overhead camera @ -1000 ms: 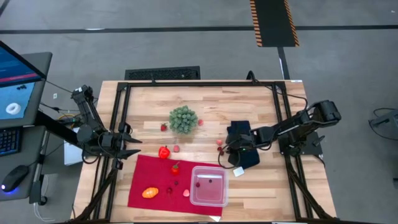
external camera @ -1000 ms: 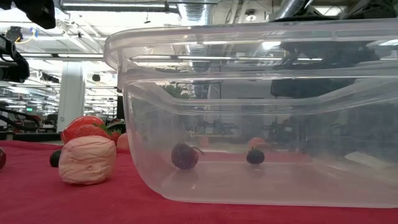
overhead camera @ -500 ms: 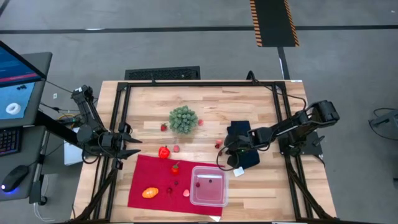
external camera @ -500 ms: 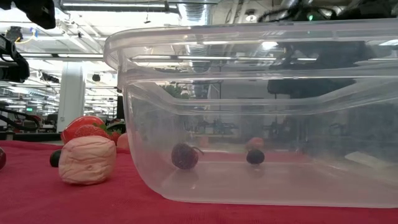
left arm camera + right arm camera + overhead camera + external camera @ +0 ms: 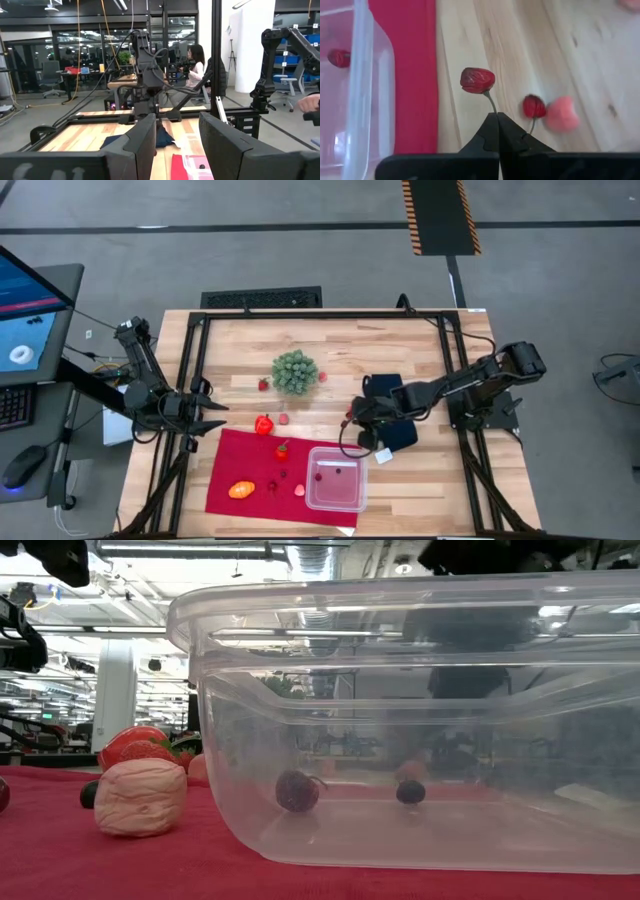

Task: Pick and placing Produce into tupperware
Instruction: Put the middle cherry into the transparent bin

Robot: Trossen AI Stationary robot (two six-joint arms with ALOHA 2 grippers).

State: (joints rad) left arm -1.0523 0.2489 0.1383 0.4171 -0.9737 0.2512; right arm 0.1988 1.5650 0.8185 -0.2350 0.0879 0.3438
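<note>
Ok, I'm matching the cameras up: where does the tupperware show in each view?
High view: tupperware lower middle, on the red cloth's right end.
Low view: fills most of the picture, close up.
Left wrist view: a pink sliver at the bottom edge, beyond the open left gripper.
Right wrist view: left side, its corner; right gripper shut on a stemmed red fruit beside it.
Shared landmark: the red cloth beneath it.

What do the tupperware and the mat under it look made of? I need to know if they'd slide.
The tupperware looks like clear, glossy rigid plastic: you see through its walls and it catches highlights. The mat looks like matte red cloth with a fine woven texture, probably fabric or felt.
</note>
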